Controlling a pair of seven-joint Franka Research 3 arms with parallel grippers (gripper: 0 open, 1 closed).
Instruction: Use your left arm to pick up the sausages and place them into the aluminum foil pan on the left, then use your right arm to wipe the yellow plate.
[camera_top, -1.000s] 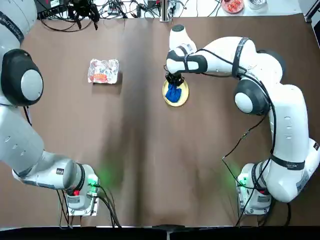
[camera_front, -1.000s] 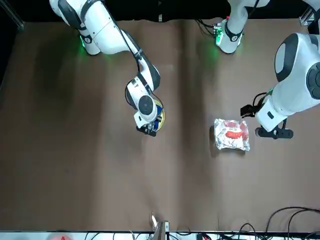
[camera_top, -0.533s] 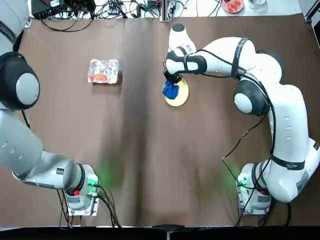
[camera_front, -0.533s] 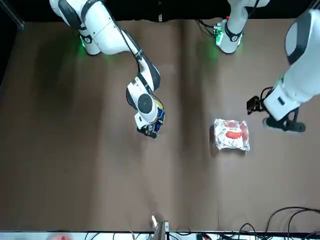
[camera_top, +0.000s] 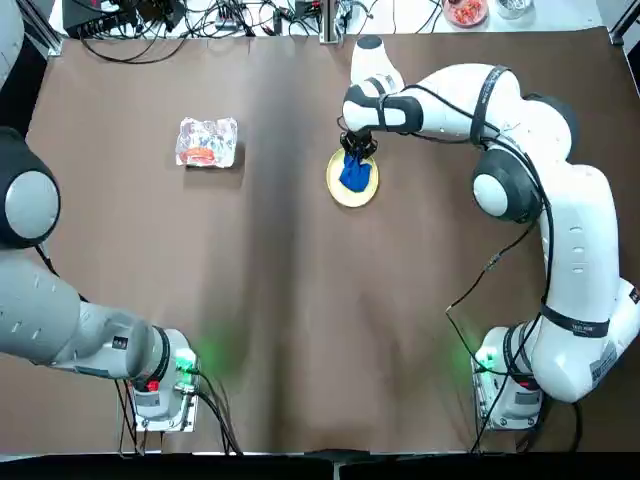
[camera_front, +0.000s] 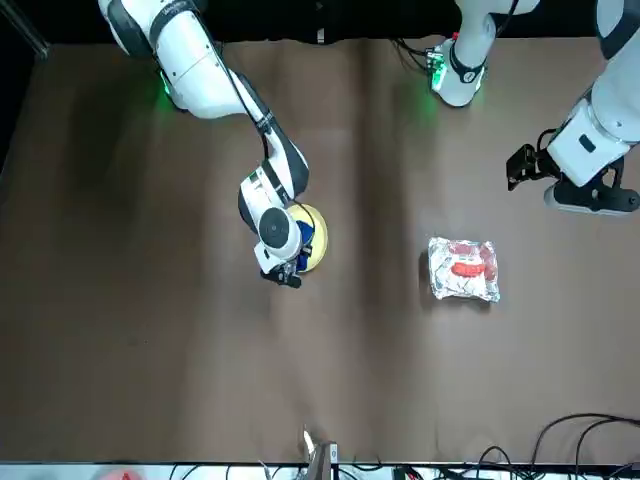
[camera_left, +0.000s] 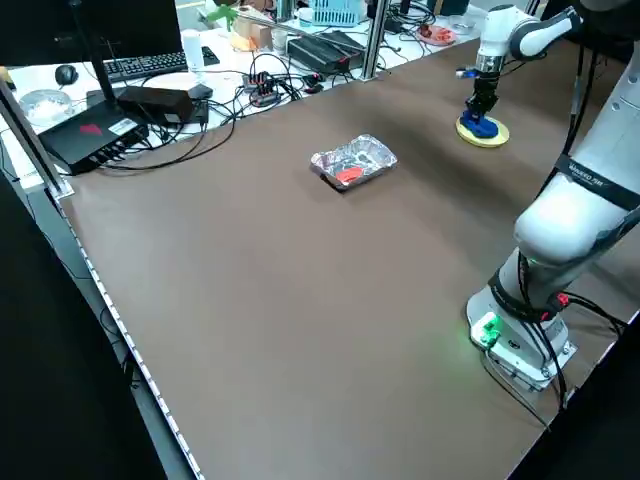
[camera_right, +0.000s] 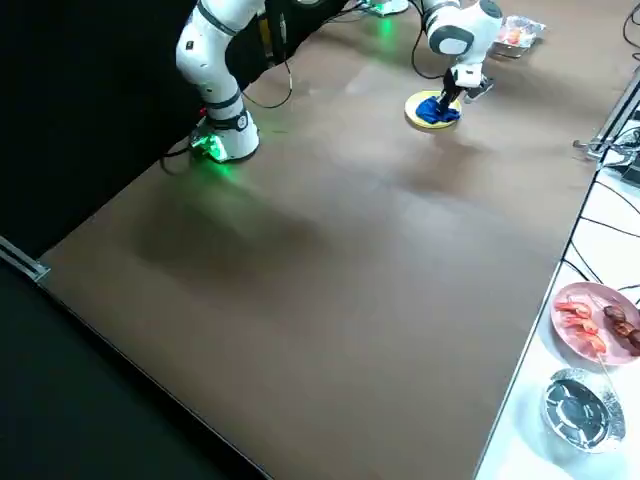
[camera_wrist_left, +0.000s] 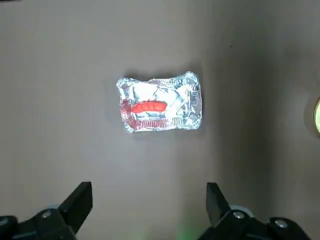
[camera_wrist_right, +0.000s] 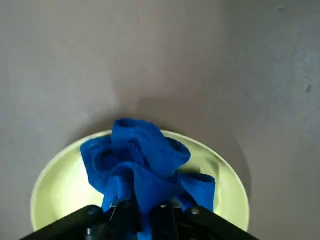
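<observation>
One blue cloth (camera_wrist_right: 145, 165), pinched in the right hand (camera_wrist_right: 142, 220), needs light, even strokes across the yellow plate (camera_wrist_right: 52, 200); the left hand (camera_wrist_left: 150, 210) hangs wide apart near the foil pan (camera_wrist_left: 187, 107).

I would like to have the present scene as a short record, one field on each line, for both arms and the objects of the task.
sausage: red-orange, lying in the foil pan
foil pan: silver, on the table
yellow plate: on the table, under the cloth
cloth: blue, held against the plate
right gripper: over the plate, fingers closed on the cloth
left gripper: away from the pan, fingers open and holding nothing
</observation>
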